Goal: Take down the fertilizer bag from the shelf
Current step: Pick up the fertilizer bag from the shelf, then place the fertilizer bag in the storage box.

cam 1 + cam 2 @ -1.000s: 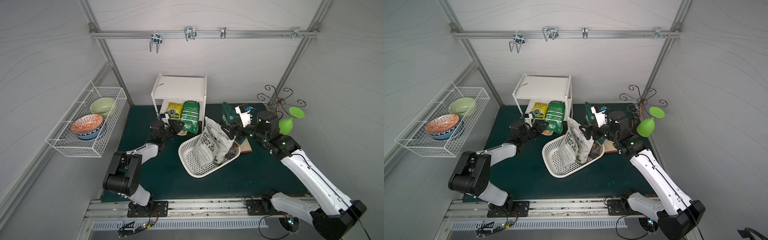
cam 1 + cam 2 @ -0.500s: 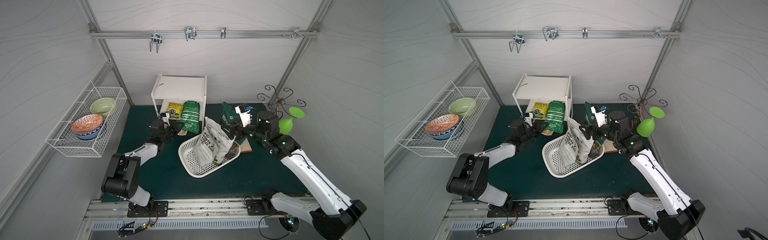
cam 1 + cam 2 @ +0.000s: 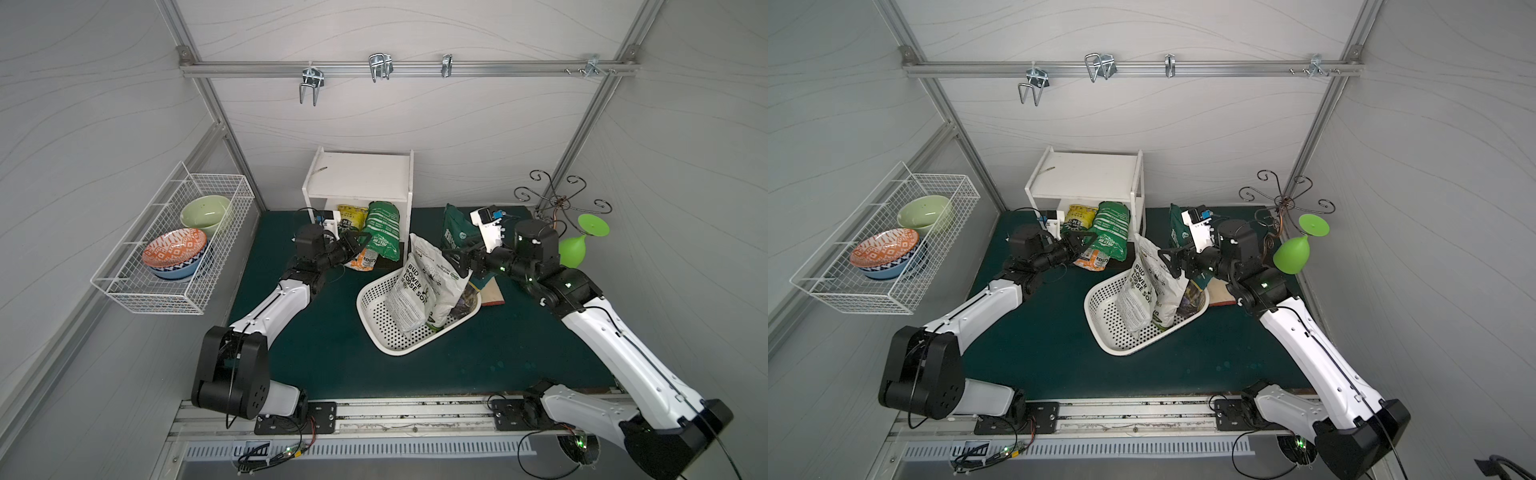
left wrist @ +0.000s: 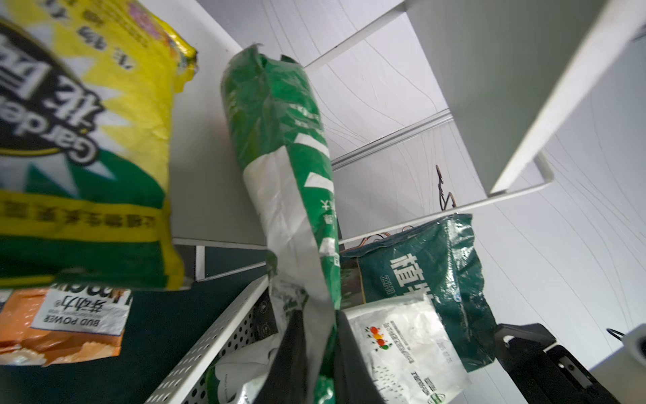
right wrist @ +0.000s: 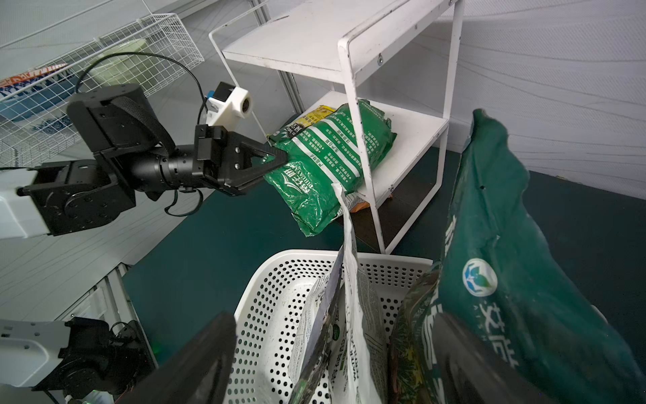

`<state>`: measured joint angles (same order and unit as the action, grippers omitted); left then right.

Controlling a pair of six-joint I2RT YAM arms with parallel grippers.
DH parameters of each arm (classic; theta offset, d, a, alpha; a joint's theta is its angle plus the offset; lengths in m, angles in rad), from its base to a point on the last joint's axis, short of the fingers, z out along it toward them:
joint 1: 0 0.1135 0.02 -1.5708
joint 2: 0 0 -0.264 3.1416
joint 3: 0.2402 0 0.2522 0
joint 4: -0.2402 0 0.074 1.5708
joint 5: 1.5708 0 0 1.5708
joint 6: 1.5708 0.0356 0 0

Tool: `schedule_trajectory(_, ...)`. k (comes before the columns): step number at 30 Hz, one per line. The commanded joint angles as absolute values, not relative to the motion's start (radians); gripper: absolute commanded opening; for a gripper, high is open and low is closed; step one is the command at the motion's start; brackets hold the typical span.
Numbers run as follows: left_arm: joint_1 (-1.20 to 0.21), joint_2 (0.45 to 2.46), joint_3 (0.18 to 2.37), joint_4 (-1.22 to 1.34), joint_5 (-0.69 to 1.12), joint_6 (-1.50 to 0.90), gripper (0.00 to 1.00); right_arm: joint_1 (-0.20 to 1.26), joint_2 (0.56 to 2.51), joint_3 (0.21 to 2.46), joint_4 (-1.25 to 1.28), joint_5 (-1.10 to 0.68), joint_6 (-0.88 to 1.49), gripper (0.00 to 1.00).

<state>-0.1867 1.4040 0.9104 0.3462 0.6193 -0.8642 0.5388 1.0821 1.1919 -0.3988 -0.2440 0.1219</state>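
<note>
The left tool (image 5: pixel 279 161) has its jaws pressed together on the near edge of the green fertilizer bag (image 5: pixel 325 164), pinching the film at the corner that sticks out of the shelf (image 5: pixel 297 45). The right tool (image 3: pixel 460 261) hangs in front of the shelf with its jaws wide apart. The tops of the bags in the perforated basket (image 3: pixel 386 332) rise between its fingers, and whether they touch a bag cannot be told. The green desk (image 3: pixel 324 353) carries the shelf at its back edge. A wire basket (image 3: pixel 174 266) with bowls hangs on the wall well apart from the shelf. The perforated basket lies tilted on the desk just in front of the shelf. In it stand two white bags (image 3: pixel 419 286) and a dark green bag (image 5: pixel 507 280). The green fertilizer bag lies on the shelf's lower white board, its front end drooping over the board's edge towards the desk. One thin front leg of the shelf crosses it in the right wrist view. A yellow bag (image 3: pixel 349 216) lies next to it on the same board, not touching it. An orange bag (image 4: pixel 70 325) lies at the foot of the shelf, below the yellow bag.
</note>
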Motion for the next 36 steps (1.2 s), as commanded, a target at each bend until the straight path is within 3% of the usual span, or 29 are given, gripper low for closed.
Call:
schedule_trajectory(1,-0.196,1.346,0.987,0.457,0.650,-0.859,0.00,0.535,1.080,1.214,-0.408,-0.246,0.112,0.90)
schedule_trajectory(18,-0.266,1.244,1.049,0.469,0.686,-0.933,0.00,0.536,1.069,1.208,-0.409,-0.258,0.114,0.90)
schedule_trajectory(23,-0.267,1.219,1.061,0.457,0.713,-0.962,0.00,0.544,1.090,1.253,-0.459,-0.353,0.088,0.90)
schedule_trajectory(36,-0.267,1.100,1.082,0.321,0.757,-0.939,0.00,0.830,1.168,1.347,-0.527,-0.140,-0.060,0.92)
